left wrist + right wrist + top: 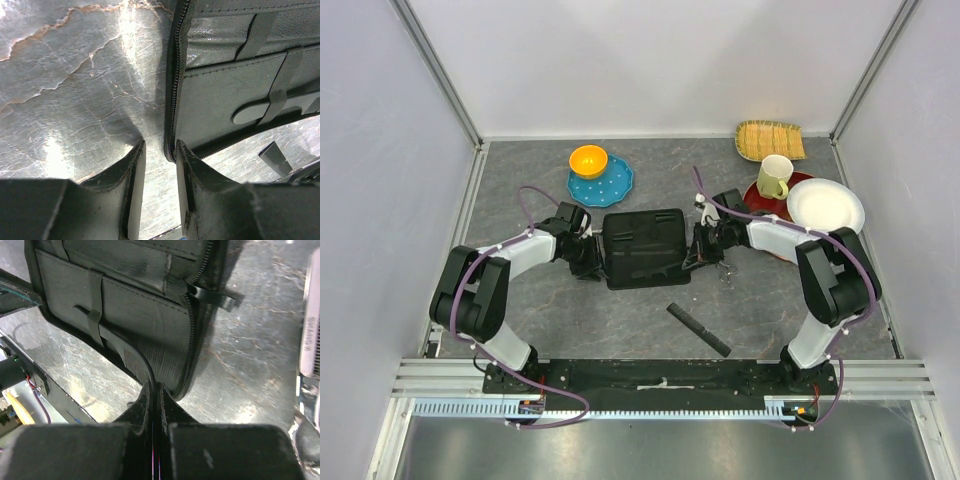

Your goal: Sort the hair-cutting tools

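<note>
Comb (pixel 131 357) sits mid-frame in the open case (pixel 642 247), half under a strap, right tool (pixel 156 389) clamped on its end. Left tool (pixel 160 145) apart at case edge. Next, likely: push it home, then fetch second comb (pixel 698 329), lower centre.

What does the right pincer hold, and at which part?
The right pincer is shut on a black comb at its near end; the far end lies under a strap of the case.
</note>
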`<action>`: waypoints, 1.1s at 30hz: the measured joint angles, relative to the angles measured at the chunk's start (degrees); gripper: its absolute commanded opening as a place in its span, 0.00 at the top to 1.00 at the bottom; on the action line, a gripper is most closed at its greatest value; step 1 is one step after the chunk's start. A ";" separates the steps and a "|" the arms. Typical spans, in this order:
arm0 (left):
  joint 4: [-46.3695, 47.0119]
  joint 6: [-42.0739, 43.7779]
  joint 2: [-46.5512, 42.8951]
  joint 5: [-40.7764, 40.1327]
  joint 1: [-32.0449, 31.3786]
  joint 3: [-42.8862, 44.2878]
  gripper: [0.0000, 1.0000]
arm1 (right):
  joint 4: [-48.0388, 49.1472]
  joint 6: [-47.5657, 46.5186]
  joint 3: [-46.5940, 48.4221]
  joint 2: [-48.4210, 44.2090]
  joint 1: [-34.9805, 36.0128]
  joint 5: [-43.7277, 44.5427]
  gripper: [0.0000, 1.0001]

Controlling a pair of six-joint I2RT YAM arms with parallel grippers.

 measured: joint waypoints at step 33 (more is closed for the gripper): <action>1.25 -0.68 0.17 1.18 -0.39 -0.76 0.82 | 9.99 7.19 0.02 4.74 8.04 2.03 0.63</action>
